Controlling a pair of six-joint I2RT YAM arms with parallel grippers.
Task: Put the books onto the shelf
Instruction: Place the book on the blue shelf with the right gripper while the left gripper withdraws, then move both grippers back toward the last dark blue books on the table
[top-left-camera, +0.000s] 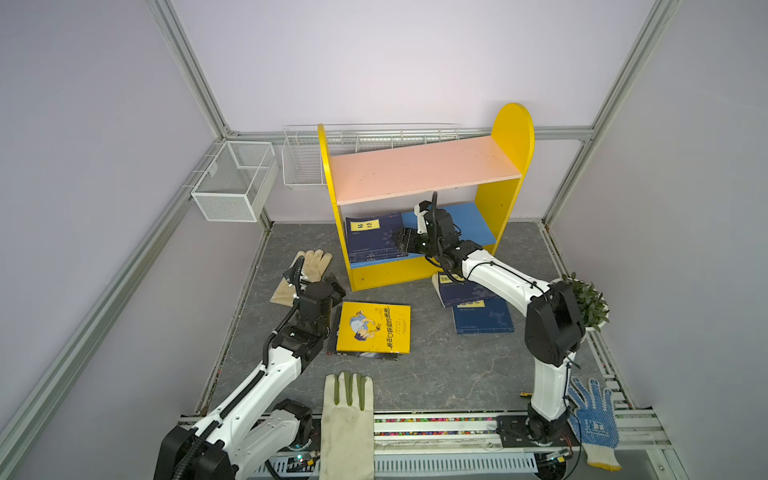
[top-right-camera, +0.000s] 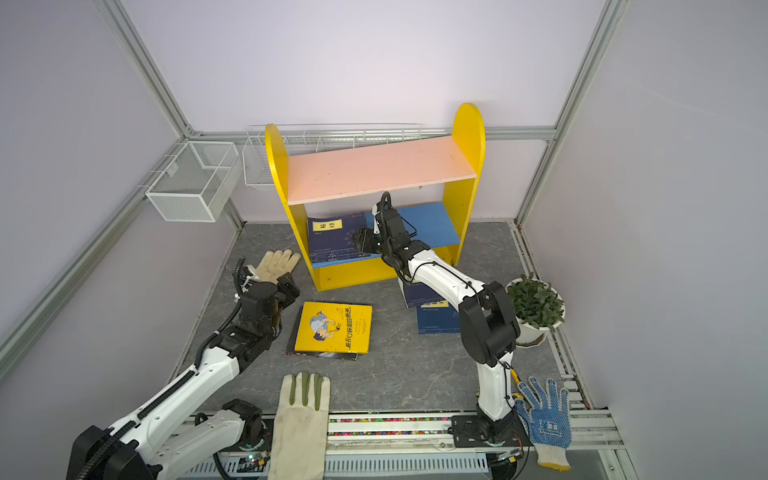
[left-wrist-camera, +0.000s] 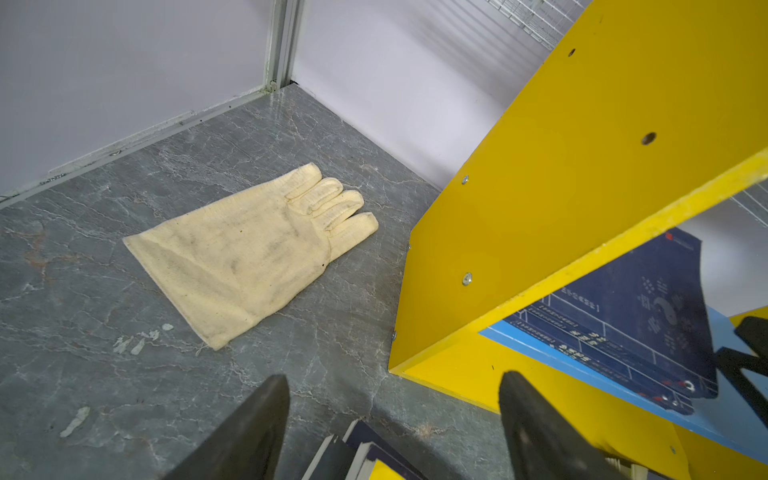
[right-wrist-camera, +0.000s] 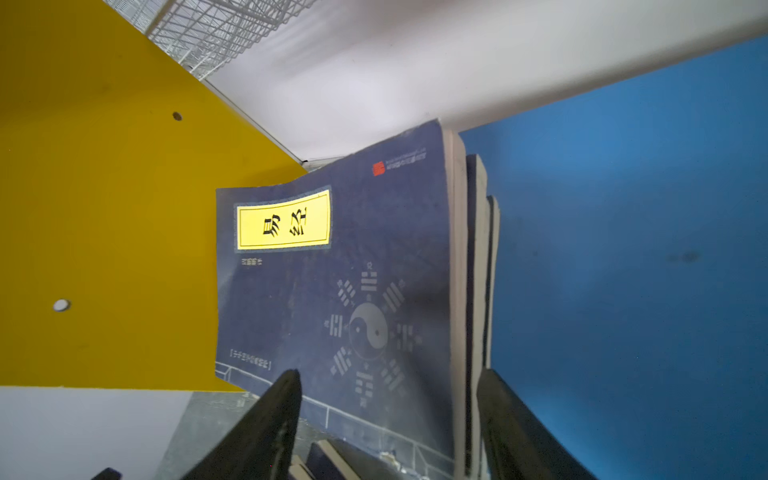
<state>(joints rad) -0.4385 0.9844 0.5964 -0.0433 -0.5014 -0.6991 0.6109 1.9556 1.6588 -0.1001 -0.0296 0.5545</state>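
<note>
The shelf (top-left-camera: 424, 168) has yellow side panels, a pink upper board and a blue lower board (top-left-camera: 469, 226). A stack of navy books with yellow labels (top-left-camera: 372, 239) (right-wrist-camera: 332, 270) lies on the lower board at its left end. My right gripper (top-left-camera: 405, 243) (right-wrist-camera: 388, 374) reaches under the pink board, open, with its fingers either side of that stack's near edge. A yellow book (top-left-camera: 374, 328) tops a small pile of dark ones on the table. Two navy books (top-left-camera: 482, 320) lie partly under the right arm. My left gripper (top-left-camera: 334, 286) (left-wrist-camera: 394, 376) hangs open and empty beside the pile's far left corner.
A cream glove (top-left-camera: 305, 270) (left-wrist-camera: 257, 249) lies left of the shelf. A white and green glove (top-left-camera: 347, 415) and a blue dotted glove (top-left-camera: 594, 419) drape over the front rail. A potted plant (top-left-camera: 586, 303) stands at the right. White wire baskets (top-left-camera: 232, 180) hang on the back left walls.
</note>
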